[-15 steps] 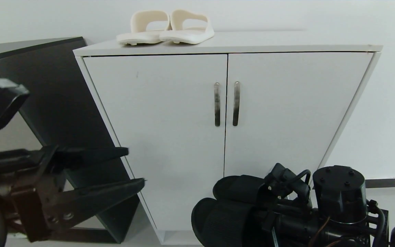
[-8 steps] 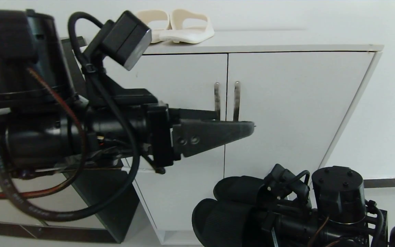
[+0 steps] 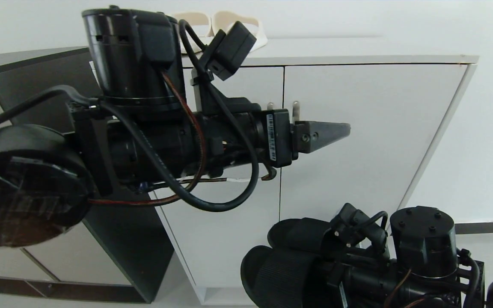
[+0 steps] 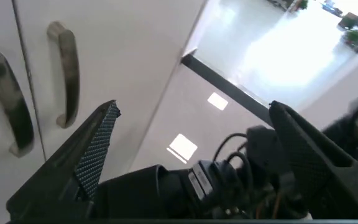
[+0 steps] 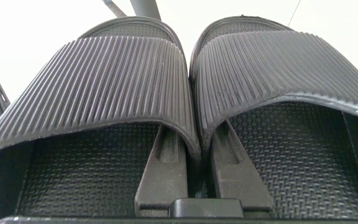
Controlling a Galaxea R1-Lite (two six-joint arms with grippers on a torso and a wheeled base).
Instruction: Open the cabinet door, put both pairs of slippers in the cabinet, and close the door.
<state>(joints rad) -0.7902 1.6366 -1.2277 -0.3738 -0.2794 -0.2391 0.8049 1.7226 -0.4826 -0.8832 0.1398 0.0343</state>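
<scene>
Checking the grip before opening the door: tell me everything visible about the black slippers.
The black slippers are a matched pair, rubber-like, with ribbed straps and pebbled footbeds. They sit side by side, inner edges pressed together. The right gripper has one finger inside each slipper, pinching those edges, and holds the pair low before the closed cabinet.

cabinet point(image 3: 357, 53) doors point(image 3: 379, 128) both shut, no way inside. left gripper point(image 3: 340, 128) hangs spread wide just in front of the handles point(image 4: 64, 74), near but not touching, covering most of them from the head view. room free in front of the right door. black slippers point(image 3: 289, 252), clamped by the right gripper point(image 5: 191, 180), sit low before the cabinet's middle seam and block the lower doors. cabinet top: white slippers point(image 3: 225, 16) at left end, right part bare. dark shelf point(image 3: 37, 72) just beside cabinet's left side; right side open to the wall point(image 3: 486, 128).
</scene>
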